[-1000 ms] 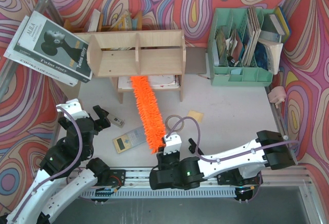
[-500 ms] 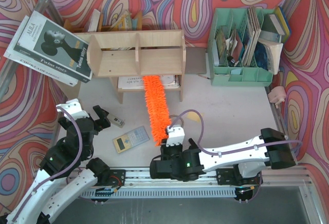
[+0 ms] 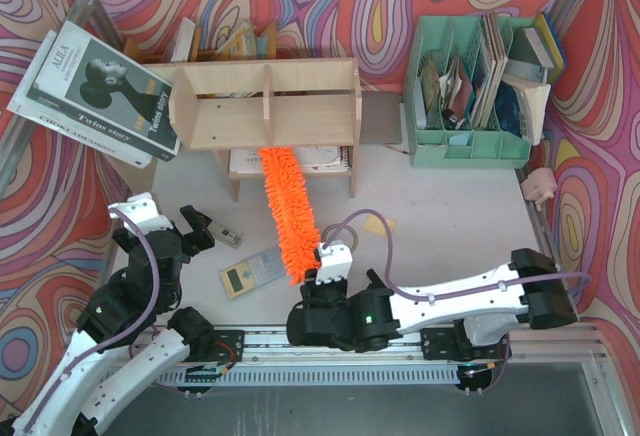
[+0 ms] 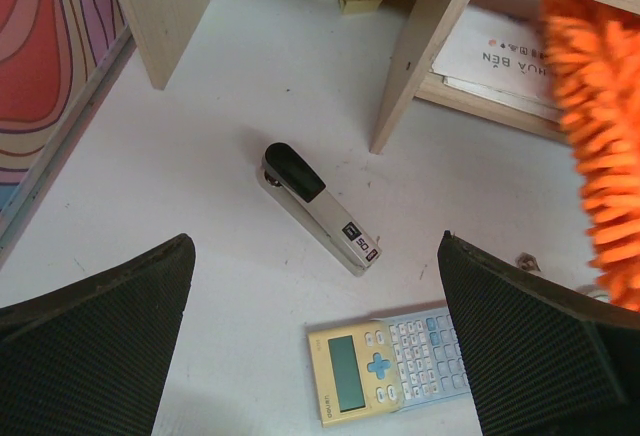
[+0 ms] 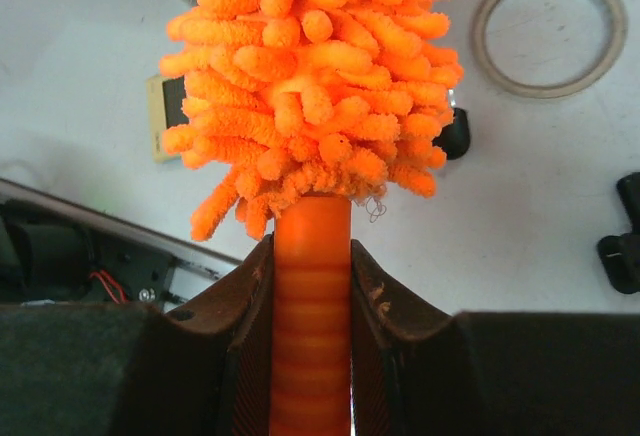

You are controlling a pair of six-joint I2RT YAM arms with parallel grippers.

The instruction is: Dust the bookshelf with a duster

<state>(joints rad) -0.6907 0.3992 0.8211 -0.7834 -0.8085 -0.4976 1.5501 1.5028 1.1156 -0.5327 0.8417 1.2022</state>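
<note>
The plywood bookshelf (image 3: 265, 106) stands at the back of the table, and its leg shows in the left wrist view (image 4: 420, 46). My right gripper (image 3: 322, 268) is shut on the orange handle of the duster (image 5: 312, 286). The shaggy head of the duster (image 3: 285, 211) slants up and left, its tip at the bookshelf's lower front edge over the notebooks beneath. The head fills the top of the right wrist view (image 5: 310, 76) and shows at the right edge of the left wrist view (image 4: 600, 156). My left gripper (image 3: 203, 226) is open and empty, above the table left of the duster (image 4: 315, 243).
A stapler (image 4: 320, 211) and a yellow calculator (image 4: 390, 366) lie below my left gripper. A mint-green file organiser (image 3: 470, 86) stands at the back right. Magazines (image 3: 95, 91) lean at the back left. Notebooks (image 3: 320, 159) lie under the shelf. A clear ring (image 5: 548, 31) lies on the table.
The duster head swung right, then back left along the shelf's lower front edge. My right gripper shifted slightly left with it. The left arm has not moved.
</note>
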